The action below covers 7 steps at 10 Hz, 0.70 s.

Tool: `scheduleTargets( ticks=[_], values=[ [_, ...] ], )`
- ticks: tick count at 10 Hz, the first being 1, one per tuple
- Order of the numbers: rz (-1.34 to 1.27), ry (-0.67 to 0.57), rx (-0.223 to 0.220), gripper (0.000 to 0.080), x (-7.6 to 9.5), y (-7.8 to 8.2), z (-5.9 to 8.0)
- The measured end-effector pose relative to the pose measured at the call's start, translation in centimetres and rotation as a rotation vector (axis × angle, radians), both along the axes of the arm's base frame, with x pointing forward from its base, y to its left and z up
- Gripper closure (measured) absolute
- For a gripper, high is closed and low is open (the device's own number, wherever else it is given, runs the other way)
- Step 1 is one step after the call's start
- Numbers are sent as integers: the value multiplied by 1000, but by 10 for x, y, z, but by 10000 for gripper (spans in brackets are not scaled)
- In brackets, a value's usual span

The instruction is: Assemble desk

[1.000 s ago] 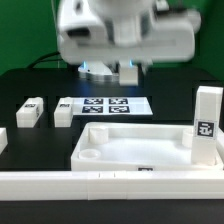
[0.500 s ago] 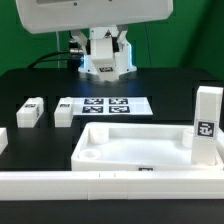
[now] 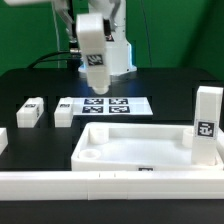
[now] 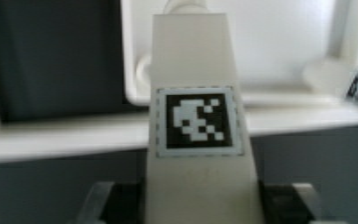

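The white tabletop tray (image 3: 140,150) lies at the front with its raised rim and round corner sockets. A white tagged leg (image 3: 207,125) stands upright at its corner on the exterior view's right. My gripper (image 3: 91,20) is shut on another white tagged leg (image 3: 95,58) and holds it in the air above the marker board (image 3: 112,105). In the wrist view this leg (image 4: 197,100) fills the middle, tag facing the camera, between my fingers (image 4: 114,200). Two more legs (image 3: 29,113) (image 3: 63,112) lie on the table at the exterior view's left.
A long white rail (image 3: 110,185) runs along the front edge. Part of another white piece (image 3: 2,140) shows at the exterior view's far left. The arm's base (image 3: 115,55) stands behind the marker board. The table is black.
The arm has swung and turned. The held leg, showing below the blurred hand before, now hangs in plain view above the marker board. The parts on the table have not moved.
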State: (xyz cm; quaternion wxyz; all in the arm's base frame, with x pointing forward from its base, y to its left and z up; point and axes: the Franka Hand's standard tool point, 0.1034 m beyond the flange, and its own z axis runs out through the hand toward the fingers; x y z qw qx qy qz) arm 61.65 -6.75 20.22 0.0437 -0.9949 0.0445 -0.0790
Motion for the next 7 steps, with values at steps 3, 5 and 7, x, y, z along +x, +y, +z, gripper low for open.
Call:
scheduleTargets(
  ticks=[3, 5, 7],
  values=[
    [-22, -145, -52, 509, 1, -6, -6],
    [-44, -286, -108, 509, 0, -8, -16],
    [-22, -410, -188, 509, 3, -22, -16]
  ],
)
